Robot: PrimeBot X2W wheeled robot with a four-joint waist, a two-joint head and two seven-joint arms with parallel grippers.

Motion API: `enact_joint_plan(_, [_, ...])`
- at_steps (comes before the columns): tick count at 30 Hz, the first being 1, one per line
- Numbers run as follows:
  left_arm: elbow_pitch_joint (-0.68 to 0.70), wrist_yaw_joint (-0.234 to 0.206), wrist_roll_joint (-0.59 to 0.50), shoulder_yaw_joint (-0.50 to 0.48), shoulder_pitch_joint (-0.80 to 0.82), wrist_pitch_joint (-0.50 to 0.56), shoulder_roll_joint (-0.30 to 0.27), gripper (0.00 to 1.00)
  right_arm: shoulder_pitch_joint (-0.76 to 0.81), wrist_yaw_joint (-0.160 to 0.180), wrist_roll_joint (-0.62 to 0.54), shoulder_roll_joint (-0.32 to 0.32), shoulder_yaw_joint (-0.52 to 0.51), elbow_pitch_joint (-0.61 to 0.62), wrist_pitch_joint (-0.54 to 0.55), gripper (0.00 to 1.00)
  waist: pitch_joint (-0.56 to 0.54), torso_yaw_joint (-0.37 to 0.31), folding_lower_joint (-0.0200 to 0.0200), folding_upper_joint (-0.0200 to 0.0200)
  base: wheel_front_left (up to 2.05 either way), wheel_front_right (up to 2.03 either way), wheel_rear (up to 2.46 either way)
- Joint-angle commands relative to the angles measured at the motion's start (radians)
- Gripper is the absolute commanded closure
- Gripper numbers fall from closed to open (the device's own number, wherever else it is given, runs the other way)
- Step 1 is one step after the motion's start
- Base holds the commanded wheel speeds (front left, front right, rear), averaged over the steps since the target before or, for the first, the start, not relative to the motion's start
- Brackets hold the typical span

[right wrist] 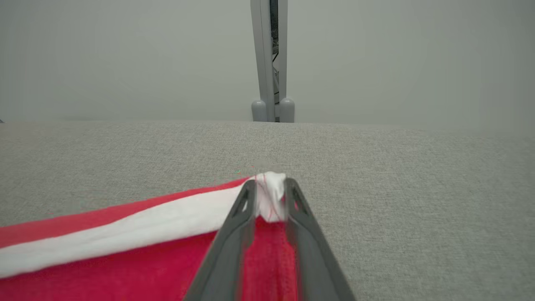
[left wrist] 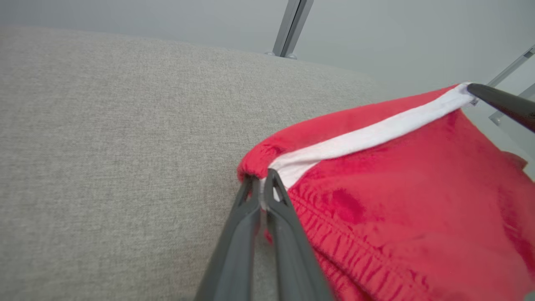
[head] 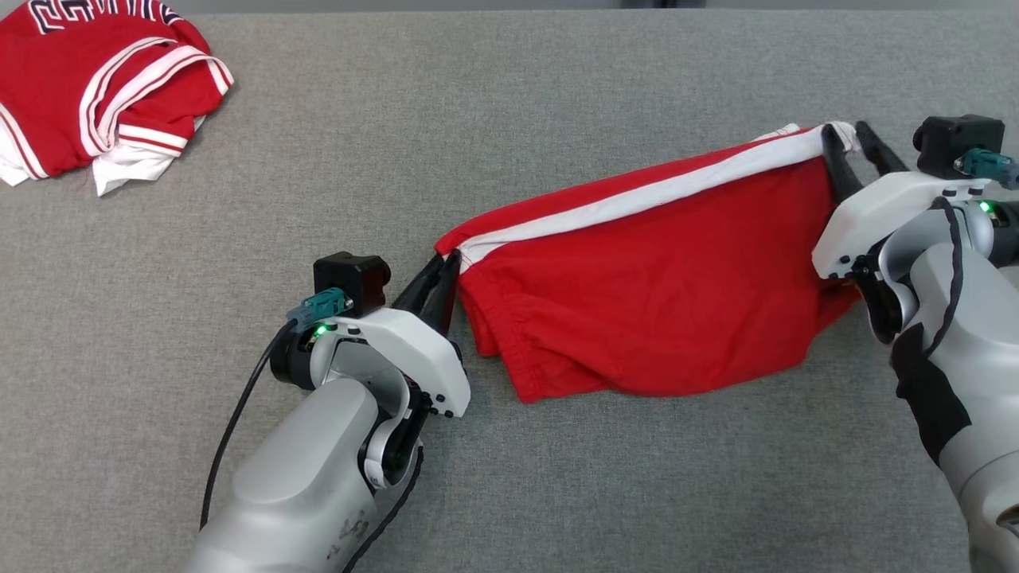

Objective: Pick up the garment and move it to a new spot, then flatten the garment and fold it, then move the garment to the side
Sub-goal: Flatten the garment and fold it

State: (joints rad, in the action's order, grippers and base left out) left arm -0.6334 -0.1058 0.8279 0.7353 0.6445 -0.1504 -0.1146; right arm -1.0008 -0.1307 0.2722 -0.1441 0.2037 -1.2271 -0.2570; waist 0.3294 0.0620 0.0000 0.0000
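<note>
Grey woven tabletop (head: 509, 95) across the head view, pale wall beyond it in the wrist views.

Far left, top corner: crumpled red-and-white jersey (head: 80, 87), well apart from the work.

Left of centre: left gripper (head: 452, 259) clamped tight on the red shorts (head: 653, 294), pinching the gathered waistband just where the white side stripe (head: 637, 195) begins.

Centre: shorts strung between both grippers along that stripe, top edge taut and raised, lower part sagging onto the table in a loose double layer, bottom hem rumpled.

Right: right gripper (head: 845, 131) at the far end of the stripe, fingers a little apart, white corner bunched between them and touching both. Cannot tell whether pinching firmly or letting go.

Judged step: flattening, with the garment at its working spot and no fold made yet.

Next move, as a judgement: bring the stretched edge down and away so the cloth lies in one flat sheet, keeping tension along the stripe until it rests on the table; then let go at both ends and smooth the rumpled lower hem before any fold. Risk of the right corner slipping and the cloth collapsing.
</note>
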Motion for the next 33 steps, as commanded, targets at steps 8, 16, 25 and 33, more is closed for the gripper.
enact_joint_plan(8, [0.029, 0.014, -0.011, 0.003, -0.015, -0.046, -0.018, 0.00, 0.004, 0.000, 0.007, -0.019, 0.011, 0.075, -0.009, 0.00, -0.010, -0.004, 0.0000, 0.0000, 0.00, 0.00, 0.00])
enact_joint_plan(16, [0.131, -0.015, -0.057, 0.010, -0.103, -0.091, -0.082, 0.00, 0.092, 0.000, 0.026, -0.051, 0.066, 0.137, -0.009, 0.00, -0.067, -0.017, 0.0000, 0.0000, 0.00, 0.00, 0.00])
enact_joint_plan(25, [0.264, -0.075, -0.110, -0.020, -0.215, -0.112, -0.142, 0.00, 0.223, 0.000, 0.125, -0.097, 0.155, 0.116, 0.012, 0.00, -0.160, -0.013, 0.0000, 0.0000, 0.00, 0.00, 0.00])
enact_joint_plan(33, [0.363, -0.119, -0.087, -0.049, -0.337, -0.115, -0.163, 0.00, 0.332, 0.000, 0.237, -0.124, 0.186, 0.091, 0.062, 0.00, -0.216, 0.030, 0.0000, 0.0000, 0.00, 0.00, 0.00])
